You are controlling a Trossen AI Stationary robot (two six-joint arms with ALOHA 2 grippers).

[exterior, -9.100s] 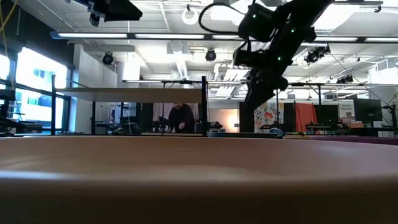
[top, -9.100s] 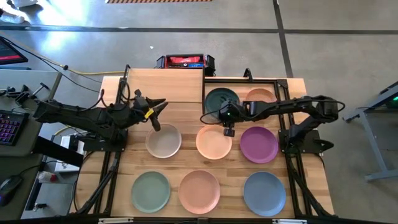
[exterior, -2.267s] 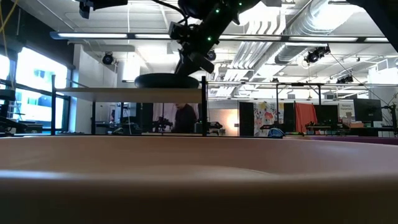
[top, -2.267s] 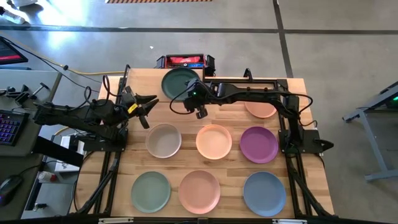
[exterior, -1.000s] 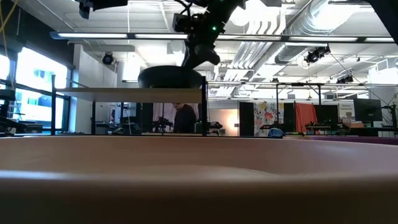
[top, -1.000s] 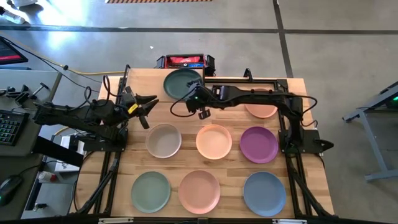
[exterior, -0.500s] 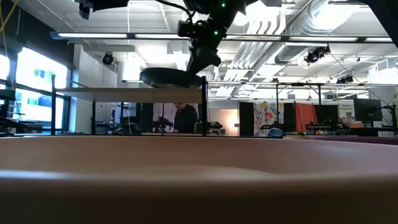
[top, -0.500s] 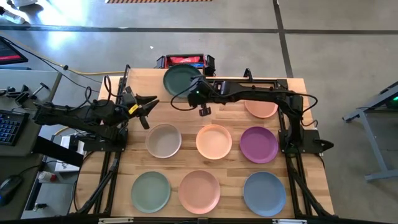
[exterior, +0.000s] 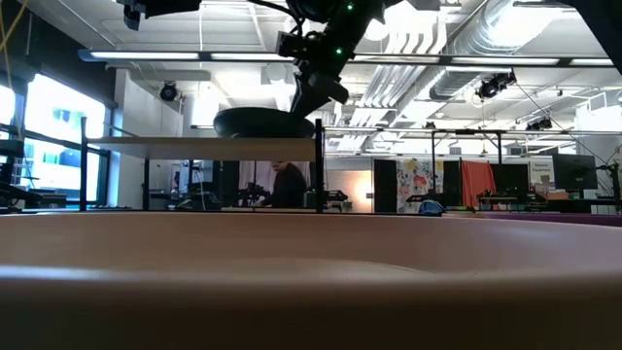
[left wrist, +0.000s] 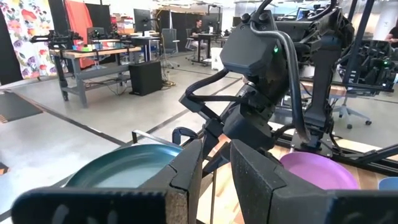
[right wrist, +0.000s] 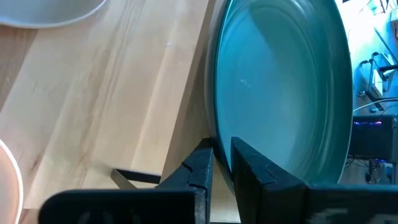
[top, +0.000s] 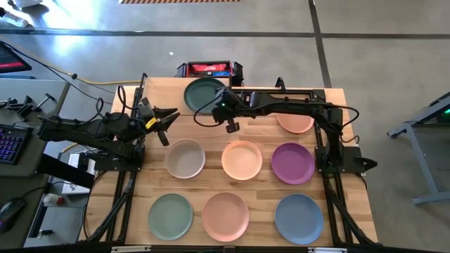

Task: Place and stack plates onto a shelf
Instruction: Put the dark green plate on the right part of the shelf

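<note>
High view: the teal plate (top: 204,92) is a round, dark matte disc with a raised rim, held over the shelf (top: 186,98) at the table's far edge, near the shelf's right end. The right gripper (top: 222,105) reaches across to the plate's near right rim. The left gripper (top: 163,121) hangs over the table's left side, its fingers spread, holding nothing. On the table (top: 211,183) lie a beige plate (top: 185,158), peach plate (top: 242,159), purple plate (top: 292,162), sage plate (top: 170,215), pink plate (top: 225,215), blue plate (top: 299,217) and another peach one (top: 294,120) partly under the right arm.

Low view: the teal plate (exterior: 262,123) shows edge-on, its broad face tilted, over the shelf board (exterior: 199,148); the right gripper (exterior: 309,100) meets its rim from above.

Left wrist view: the teal plate (left wrist: 127,166) is held tilted beyond the spread fingers (left wrist: 186,177).

Right wrist view: the right fingers (right wrist: 199,171) stand close together, pinching the teal plate's (right wrist: 280,93) rim.
</note>
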